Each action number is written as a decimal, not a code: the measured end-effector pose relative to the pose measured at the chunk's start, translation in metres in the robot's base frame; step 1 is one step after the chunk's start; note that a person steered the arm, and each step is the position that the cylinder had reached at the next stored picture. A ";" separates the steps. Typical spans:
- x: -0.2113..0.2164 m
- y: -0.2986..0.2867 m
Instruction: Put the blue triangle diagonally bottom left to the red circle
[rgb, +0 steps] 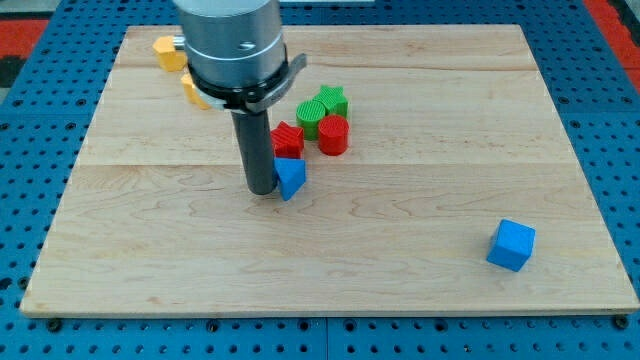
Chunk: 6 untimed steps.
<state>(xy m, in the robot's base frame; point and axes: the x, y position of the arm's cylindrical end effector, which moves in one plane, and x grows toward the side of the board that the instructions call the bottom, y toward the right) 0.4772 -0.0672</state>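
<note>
Our tip (262, 189) touches the left side of the blue triangle (291, 177), below-left of the red circle (333, 135); we carry no pincer.

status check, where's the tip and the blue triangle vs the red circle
My tip touching blue triangle on its left side. Triangle sits bottom left of red circle, red star behind the triangle. Nothing in the way.

No readable text, labels, brand names, numbers or signs appear anywhere in this view. The wooden desk (400, 250) is plain, the coloured blocks carry no markings, and the arm's grey housing (232, 40) shows no lettering.
</note>
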 end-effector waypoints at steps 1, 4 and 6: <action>-0.011 -0.019; 0.016 0.141; -0.015 0.145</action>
